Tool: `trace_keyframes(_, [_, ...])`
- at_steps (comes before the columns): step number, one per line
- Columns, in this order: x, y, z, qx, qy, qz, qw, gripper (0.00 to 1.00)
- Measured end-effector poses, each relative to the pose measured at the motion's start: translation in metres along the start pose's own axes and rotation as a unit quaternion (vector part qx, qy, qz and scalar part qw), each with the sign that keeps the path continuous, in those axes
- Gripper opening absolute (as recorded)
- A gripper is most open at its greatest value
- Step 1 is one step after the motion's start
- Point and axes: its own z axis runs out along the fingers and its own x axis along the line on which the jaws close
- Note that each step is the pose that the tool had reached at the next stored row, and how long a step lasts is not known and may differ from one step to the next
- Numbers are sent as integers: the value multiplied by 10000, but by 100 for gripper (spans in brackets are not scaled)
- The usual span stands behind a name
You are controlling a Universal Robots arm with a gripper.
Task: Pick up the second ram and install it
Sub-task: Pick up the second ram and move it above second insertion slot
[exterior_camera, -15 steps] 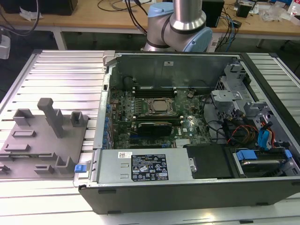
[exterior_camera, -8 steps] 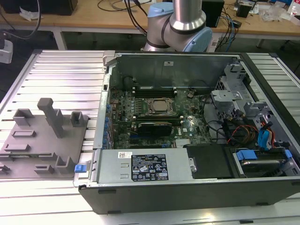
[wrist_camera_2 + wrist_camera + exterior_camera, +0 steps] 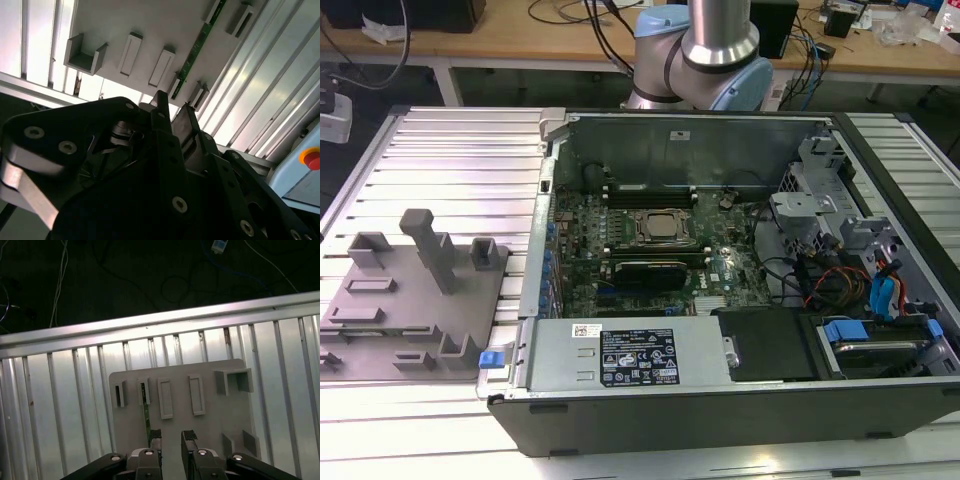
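In both wrist views the gripper (image 3: 171, 437) hangs above the grey fixture plate (image 3: 225, 415), its two fingers (image 3: 155, 436) parted with a clear gap between them and nothing clamped in that gap. The ram stick (image 3: 146, 415) stands on its edge in one of the plate's narrow holders, showing as a thin green strip. In the first wrist view the strip runs toward one fingertip rather than into the gap, so the gripper seems to sit just beside the stick rather than squarely over it, though the angle makes this hard to judge. In the second wrist view the same ram stick (image 3: 197, 45) shows as a long green line across the fixture plate (image 3: 165, 25), ending near the gripper (image 3: 174, 107). The plate rests on the ribbed aluminium table (image 3: 60, 400). In the exterior view the fixture plate (image 3: 380, 310) sits on the table (image 3: 460, 150) at the exterior view's left, next to the open computer case (image 3: 720, 410), whose motherboard (image 3: 650, 240) is exposed. The arm (image 3: 720, 50) rises behind the case.
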Motion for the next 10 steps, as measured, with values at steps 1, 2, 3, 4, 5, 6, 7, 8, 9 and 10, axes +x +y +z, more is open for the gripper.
trace_keyframes(1, [0, 0, 10, 0, 0, 0, 10000, 30])
trace_keyframes(2, [0, 0, 16, 0, 0, 0, 10000, 30])
trace_keyframes(3, [0, -1, 24, 0, 0, 0, 10000, 30])
trace_keyframes(4, [0, -1, 30, 0, 0, 0, 10000, 30])
trace_keyframes(5, [-1, -2, 52, 0, 0, 0, 10000, 30])
trace_keyframes(6, [-1, -2, 72, 0, 0, 0, 10000, 30])
trace_keyframes(7, [-1, -3, 81, 0, 0, 0, 10000, 30])
trace_keyframes(8, [-1, -3, 88, 0, 0, 0, 10000, 30])
trace_keyframes(9, [-1, -3, 99, 0, 0, 0, 10000, 30])
trace_keyframes(10, [-1, -4, 110, 0, 0, 0, 10000, 30])
